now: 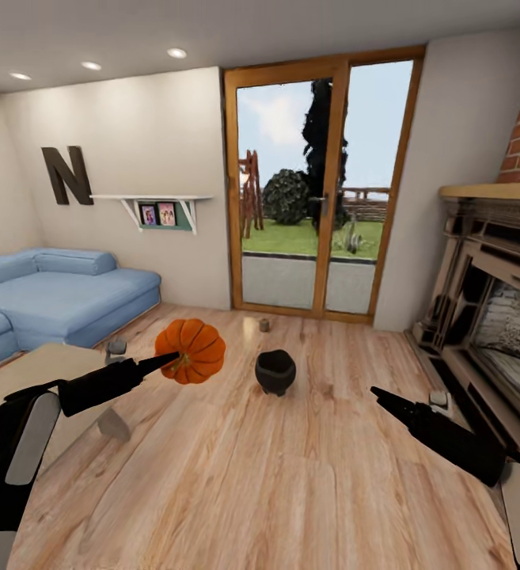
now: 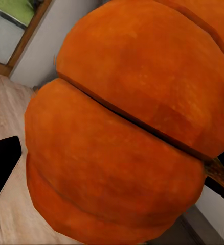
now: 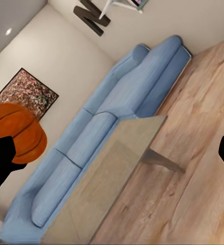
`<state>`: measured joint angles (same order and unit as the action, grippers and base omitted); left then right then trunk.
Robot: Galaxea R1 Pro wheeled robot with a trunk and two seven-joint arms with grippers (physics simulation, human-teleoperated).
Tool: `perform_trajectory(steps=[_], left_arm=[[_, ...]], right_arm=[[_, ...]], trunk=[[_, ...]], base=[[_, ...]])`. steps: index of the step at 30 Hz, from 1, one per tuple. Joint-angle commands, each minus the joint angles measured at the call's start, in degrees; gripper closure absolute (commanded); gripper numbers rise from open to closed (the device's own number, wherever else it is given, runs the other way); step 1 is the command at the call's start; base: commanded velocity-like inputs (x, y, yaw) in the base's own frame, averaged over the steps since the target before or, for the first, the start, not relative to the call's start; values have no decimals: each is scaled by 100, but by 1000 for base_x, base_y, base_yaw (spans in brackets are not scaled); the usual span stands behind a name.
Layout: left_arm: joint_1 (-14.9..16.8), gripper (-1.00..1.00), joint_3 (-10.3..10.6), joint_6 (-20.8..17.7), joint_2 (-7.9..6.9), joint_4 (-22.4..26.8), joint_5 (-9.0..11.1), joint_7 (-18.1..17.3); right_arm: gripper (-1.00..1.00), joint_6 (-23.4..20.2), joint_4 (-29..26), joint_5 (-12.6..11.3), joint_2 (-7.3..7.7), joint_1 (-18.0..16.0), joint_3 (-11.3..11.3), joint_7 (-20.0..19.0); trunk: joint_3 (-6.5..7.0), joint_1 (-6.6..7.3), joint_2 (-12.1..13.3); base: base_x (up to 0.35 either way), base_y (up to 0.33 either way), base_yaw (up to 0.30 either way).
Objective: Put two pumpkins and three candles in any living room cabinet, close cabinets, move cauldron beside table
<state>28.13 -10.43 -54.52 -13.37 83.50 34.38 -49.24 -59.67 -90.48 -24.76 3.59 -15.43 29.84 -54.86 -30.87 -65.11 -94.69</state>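
Observation:
My left gripper (image 1: 167, 363) is shut on an orange ribbed pumpkin (image 1: 191, 350), held in the air above the wooden floor; up close the pumpkin (image 2: 127, 138) sits between the black fingers (image 2: 2, 166). The black cauldron (image 1: 275, 371) stands on the floor just right of it. One grey candle (image 1: 116, 347) sits by the table's (image 1: 42, 372) far corner, another candle (image 1: 264, 324) lies near the glass door, and a third candle (image 1: 438, 399) rests by the fireplace. My right gripper (image 1: 385, 398) hangs open and empty, low at the right. The cabinet is out of view.
A blue sofa (image 1: 54, 293) runs along the left wall behind the table; the right wrist view also takes in the sofa (image 3: 117, 102) and the table (image 3: 91, 204). The ornate fireplace (image 1: 489, 317) fills the right side. Glass doors (image 1: 315, 198) are straight ahead.

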Motion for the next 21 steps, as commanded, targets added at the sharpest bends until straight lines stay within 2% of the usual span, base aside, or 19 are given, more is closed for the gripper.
perform_trajectory(steps=[1, 21], left_arm=[[7, 100, -3, -41, 1, 0, 43, -14], [8, 100, -3, -41, 1, -7, 42, 10]], right_arm=[[-100, -18, -3, 24, -1, -4, 3, -34], [-100, -18, 4, 24, -7, -4, -47, -34]], trunk=[[18, 23, 38], [479, 462, 840]], base=[[-3, 0, 257], [0, 0, 257]])
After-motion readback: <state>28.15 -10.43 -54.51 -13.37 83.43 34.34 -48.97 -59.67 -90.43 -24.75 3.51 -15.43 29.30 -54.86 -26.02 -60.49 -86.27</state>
